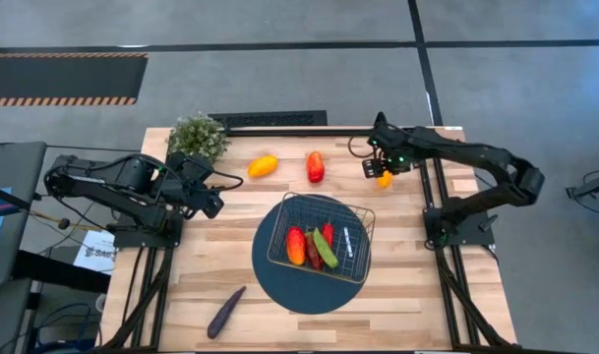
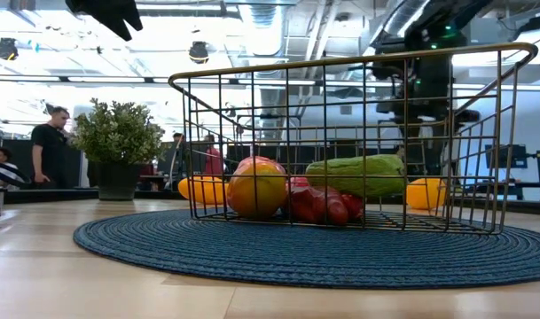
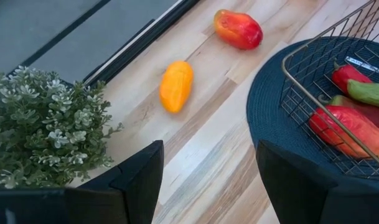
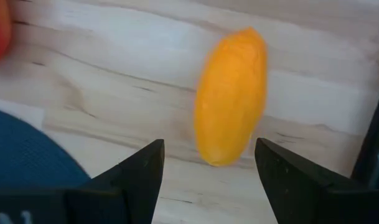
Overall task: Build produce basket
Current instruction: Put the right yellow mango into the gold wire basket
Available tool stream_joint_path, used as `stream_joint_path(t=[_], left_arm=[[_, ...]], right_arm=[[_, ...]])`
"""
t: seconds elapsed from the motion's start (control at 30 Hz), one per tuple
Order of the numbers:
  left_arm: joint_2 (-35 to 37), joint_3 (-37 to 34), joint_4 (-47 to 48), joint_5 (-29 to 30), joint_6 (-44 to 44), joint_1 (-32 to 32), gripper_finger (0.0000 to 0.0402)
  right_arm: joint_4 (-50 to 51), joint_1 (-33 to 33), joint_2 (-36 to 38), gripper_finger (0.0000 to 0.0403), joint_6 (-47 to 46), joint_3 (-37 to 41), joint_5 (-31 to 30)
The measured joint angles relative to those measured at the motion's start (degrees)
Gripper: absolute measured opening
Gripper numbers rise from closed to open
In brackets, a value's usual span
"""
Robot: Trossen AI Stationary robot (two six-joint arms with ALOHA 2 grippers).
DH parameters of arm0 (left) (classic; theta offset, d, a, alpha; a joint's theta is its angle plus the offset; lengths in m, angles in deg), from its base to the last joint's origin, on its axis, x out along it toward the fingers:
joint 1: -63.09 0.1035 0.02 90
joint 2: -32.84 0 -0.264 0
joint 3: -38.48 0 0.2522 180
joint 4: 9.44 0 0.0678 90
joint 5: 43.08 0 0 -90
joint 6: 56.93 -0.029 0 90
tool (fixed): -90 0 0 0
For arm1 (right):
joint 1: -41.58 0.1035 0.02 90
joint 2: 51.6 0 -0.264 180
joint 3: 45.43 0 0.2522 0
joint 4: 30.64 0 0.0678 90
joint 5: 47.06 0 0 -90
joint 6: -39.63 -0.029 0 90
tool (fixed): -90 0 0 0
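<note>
The wire basket [image 1: 363, 218] stands on a round dark-blue mat in the middle of the table and holds an orange-red pepper [image 1: 295, 246], a dark red one, a green one [image 1: 325, 250] and a small red one. My right gripper [image 1: 382, 167] points down, open, above an orange pepper [image 4: 231, 121] lying on the wood at the far right; its fingers are still well above it. My left gripper [image 1: 211, 200] hangs open above the table's left part, beside the plant. A yellow-orange pepper [image 1: 264, 165], a red pepper [image 1: 316, 166] and a purple vegetable [image 1: 225, 311] lie loose on the table.
A bushy potted plant [image 1: 197, 136] stands at the far left corner, close to my left gripper. The dark-blue mat [image 1: 279, 280] reaches beyond the basket on the left and near sides. People stand in the room beyond the table's far edge in the low view.
</note>
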Motion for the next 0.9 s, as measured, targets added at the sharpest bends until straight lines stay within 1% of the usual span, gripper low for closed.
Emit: stream_joint_path(t=[0.1, 0.37, 0.57, 0.77, 0.9], left_arm=[[0.0, 0.0, 0.0, 0.1, 0.4, 0.0, 0.0240], [0.0, 0.0, 0.0, 0.4, 0.7, 0.0, 0.0240], [0.0, 0.0, 0.0, 0.2, 0.8, 0.0, 0.0240], [0.0, 0.0, 0.0, -0.1, 1.0, 0.0, 0.0240], [0.0, 0.0, 0.0, 0.0, 1.1, 0.0, 0.0240]], right_arm=[[-1.6, 0.1, 1.3, 0.0270, -1.6, 2.2, 0.0], [-5.4, 0.4, 0.4, 0.0270, -0.3, 2.3, -0.4], [-5.2, 0.7, -2.8, 0.0270, -0.3, 2.3, -0.7], [-4.2, 2.3, -7.1, 0.0270, -0.3, 2.3, -0.8], [-3.5, 3.1, -8.8, 0.0270, -0.2, 2.1, -1.5]])
